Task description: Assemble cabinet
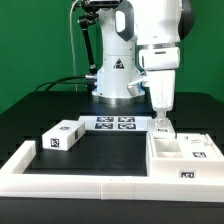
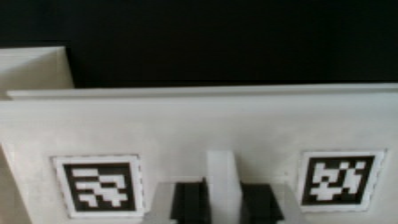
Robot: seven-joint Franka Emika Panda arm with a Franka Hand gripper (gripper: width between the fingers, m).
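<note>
The cabinet (image 1: 185,155) is a large white box with inner compartments and square tags, lying at the exterior view's right. My gripper (image 1: 161,124) points straight down at its far left corner. In the wrist view a separate white panel with two tags fills much of the frame. A thin white rib (image 2: 221,170) of it runs between my two black fingers (image 2: 187,205). The gripper (image 2: 221,208) is shut on this rib. A single small white tagged block (image 1: 62,136) lies apart at the exterior view's left.
The marker board (image 1: 113,123) lies flat in front of the robot base. A long low white border rail (image 1: 80,186) runs along the front and the left side of the black table.
</note>
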